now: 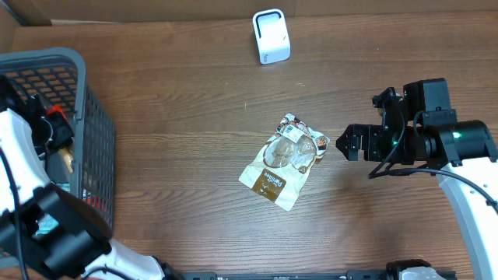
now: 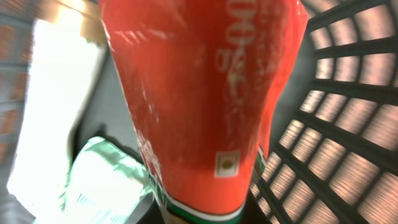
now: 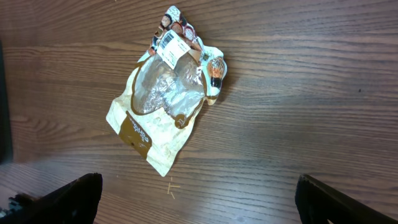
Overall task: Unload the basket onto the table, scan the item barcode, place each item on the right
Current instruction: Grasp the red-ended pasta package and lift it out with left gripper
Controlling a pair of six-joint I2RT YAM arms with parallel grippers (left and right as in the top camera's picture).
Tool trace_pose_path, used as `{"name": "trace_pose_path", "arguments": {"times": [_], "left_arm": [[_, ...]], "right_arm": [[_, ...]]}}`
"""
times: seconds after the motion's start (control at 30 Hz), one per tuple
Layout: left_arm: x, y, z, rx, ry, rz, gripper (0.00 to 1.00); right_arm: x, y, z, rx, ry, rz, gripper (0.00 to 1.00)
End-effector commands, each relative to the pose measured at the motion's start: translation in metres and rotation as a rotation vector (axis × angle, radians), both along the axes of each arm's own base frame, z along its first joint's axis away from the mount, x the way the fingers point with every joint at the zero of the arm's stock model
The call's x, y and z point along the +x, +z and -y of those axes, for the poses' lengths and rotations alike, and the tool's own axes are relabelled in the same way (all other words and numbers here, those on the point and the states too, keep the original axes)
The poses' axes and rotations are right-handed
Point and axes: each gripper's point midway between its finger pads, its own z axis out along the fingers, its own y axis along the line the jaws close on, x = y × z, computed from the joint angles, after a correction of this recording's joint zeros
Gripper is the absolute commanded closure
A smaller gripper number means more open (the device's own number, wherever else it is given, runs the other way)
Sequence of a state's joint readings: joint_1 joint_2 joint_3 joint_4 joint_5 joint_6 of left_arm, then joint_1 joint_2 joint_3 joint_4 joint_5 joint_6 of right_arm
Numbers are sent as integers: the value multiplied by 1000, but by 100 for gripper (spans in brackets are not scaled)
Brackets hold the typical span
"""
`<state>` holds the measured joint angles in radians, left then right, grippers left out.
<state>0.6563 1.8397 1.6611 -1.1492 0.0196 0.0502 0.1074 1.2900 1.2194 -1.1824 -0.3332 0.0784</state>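
Brown wood-grain worktop [image 1: 179, 93] fills the overhead view, with a grey basket [image 1: 97, 148] at the left edge and a white scanner [image 1: 271, 36] at top centre. A snack bag [image 1: 284, 159] lies flat at mid-frame, its long axis slanting from upper right to lower left, with the barcode label [image 3: 173, 45] face up at its upper end. The right fingers [image 1: 342, 145] hover spread wide and empty, just right of the bag's upper end, so this arm is much the nearer to it. The scanner sits well apart, above and slightly left of the bag.

The left arm [image 1: 23, 148] reaches into the basket. Its fingers are hidden but clenched, seemingly pinching a red packet [image 2: 199, 99] that fills its wrist view. Any barcode on that packet is not visible.
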Motion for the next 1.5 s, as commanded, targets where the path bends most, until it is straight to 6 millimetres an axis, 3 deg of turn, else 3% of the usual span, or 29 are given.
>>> {"name": "trace_pose_path", "arguments": {"times": [0.0,0.17,0.3,0.33,0.63,0.93,1.1,1.33,1.47], "left_arm": [[6,70,16,23,23,196,96],[-2,113,31,60,2,310,96],[-15,159,38,149,5,411,96],[-22,178,41,192,8,446,96],[-42,258,59,318,-18,629,96],[-53,335,115,386,-178,767,96],[-53,339,146,372,-268,768,96],[-37,311,167,326,-351,656,96],[-16,282,200,239,-475,572,96]], "right_arm": [[4,8,-2,4,4,24,0],[4,8,-2,4,4,24,0],[4,8,-2,4,4,24,0],[4,8,-2,4,4,24,0],[4,8,-2,4,4,24,0],[4,8,-2,4,4,24,0],[4,8,-2,4,4,24,0],[4,8,-2,4,4,24,0],[4,8,-2,4,4,24,0]]}}
